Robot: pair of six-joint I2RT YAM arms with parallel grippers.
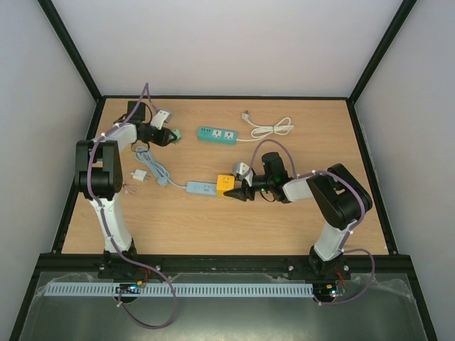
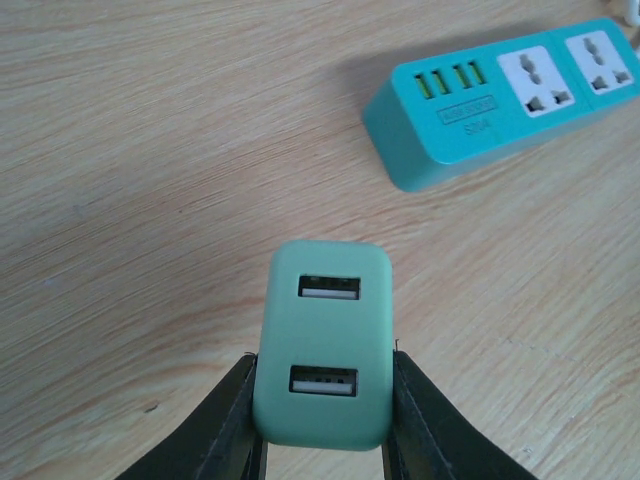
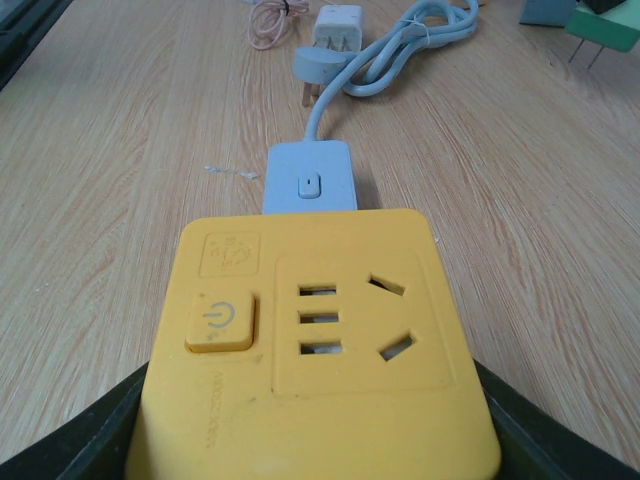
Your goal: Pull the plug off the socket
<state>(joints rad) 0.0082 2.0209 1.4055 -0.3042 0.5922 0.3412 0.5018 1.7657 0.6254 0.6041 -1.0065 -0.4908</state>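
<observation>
My left gripper (image 1: 166, 135) is shut on a mint-green USB charger plug (image 2: 324, 345), black fingers (image 2: 225, 430) on both its sides, held free above the table, left of the teal power strip (image 1: 217, 134), which also shows in the left wrist view (image 2: 500, 100). My right gripper (image 1: 239, 192) is shut on a yellow cube socket adapter (image 3: 320, 340). The cube sits at the near end of a light blue power strip (image 3: 310, 178). I cannot tell whether its pins are seated.
The blue strip's coiled cable and plug (image 3: 400, 45) lie at mid-left beside a small white charger (image 3: 338, 25) and a pink cable (image 3: 270, 20). A white cord (image 1: 274, 129) lies right of the teal strip. Black frame rails edge the table.
</observation>
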